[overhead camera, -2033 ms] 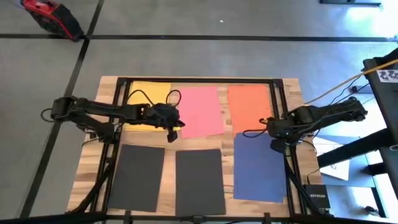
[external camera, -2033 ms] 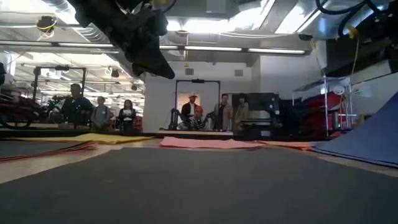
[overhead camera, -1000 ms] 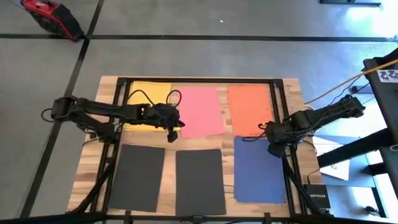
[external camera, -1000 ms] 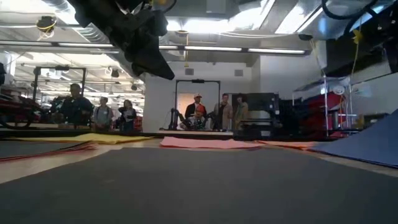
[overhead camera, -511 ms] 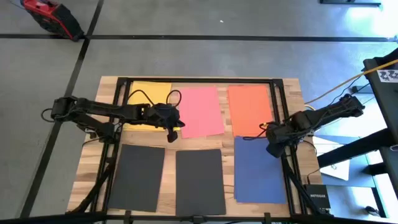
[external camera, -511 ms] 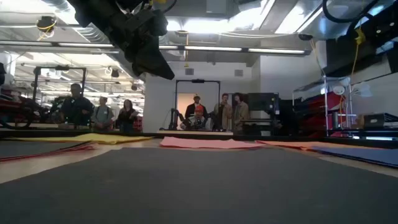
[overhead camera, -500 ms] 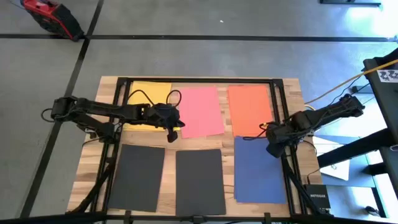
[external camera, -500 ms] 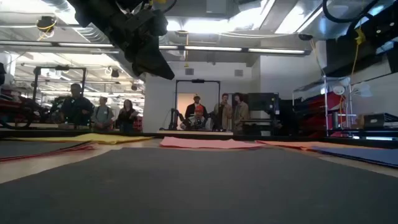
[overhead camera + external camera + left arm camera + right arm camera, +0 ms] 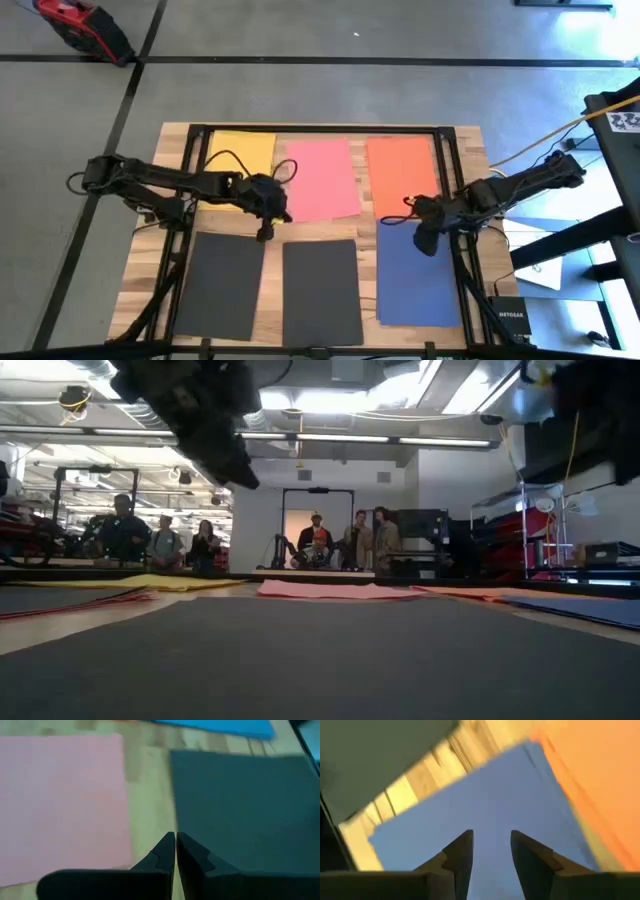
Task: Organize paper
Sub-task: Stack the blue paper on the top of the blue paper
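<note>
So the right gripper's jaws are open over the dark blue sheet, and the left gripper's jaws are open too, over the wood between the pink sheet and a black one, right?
Not quite. The left gripper's jaws are shut, tips pressed together, as the left wrist view shows. The rest holds: it is over the wood between the pink sheet and a black sheet, and the right gripper's jaws are open over the dark blue sheet.

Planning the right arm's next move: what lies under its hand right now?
The right hand, open, hangs over the dark blue sheet, near the corner next to the orange sheet. Bare wooden tabletop shows beside it. Whether anything lies beneath the blue sheet cannot be seen.
</note>
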